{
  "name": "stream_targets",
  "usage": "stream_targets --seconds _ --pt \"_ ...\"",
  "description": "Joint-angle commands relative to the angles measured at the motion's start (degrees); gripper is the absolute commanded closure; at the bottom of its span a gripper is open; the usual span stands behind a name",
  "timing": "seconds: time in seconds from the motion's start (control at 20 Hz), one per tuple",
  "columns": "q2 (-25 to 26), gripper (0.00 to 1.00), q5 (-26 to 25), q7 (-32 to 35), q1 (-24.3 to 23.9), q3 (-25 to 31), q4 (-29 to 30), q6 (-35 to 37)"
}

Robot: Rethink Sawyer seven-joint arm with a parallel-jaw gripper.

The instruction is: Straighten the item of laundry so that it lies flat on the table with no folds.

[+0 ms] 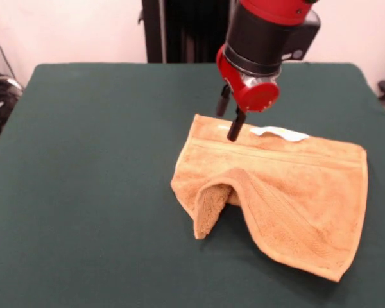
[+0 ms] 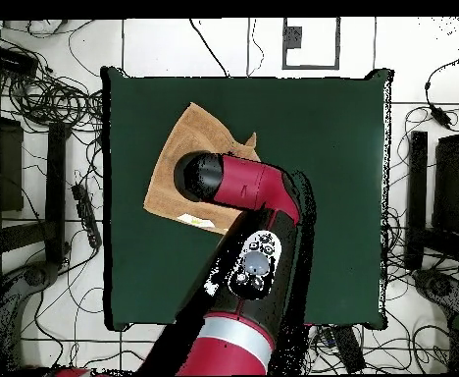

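Although most of it lay spread on the dark green cloth-covered worktop (image 1: 83, 192), the small orange-tan terry towel (image 1: 295, 192) had one front corner curled under into a raised fold. Over its far edge, the black-fingered gripper (image 1: 230, 119) stood slightly parted, empty, one fingertip touching the cloth beside the small white tag (image 1: 279, 133), whose writing was unreadable.

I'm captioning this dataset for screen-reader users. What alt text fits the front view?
A small orange-tan terry towel lies on a dark green cloth-covered table, its near left corner curled under into a raised fold. A red and black robot arm's gripper reaches down over the towel's far edge, beside a small white tag.
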Motion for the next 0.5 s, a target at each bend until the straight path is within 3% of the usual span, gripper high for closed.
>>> stream_targets --seconds 0.05,0.5 --pt "5.6 0.00 -1.4 3.3 1.6 7.7 7.7 -4.4" --pt "9.7 0.00 -0.5 8.0 3.2 5.2 7.6 -9.7"
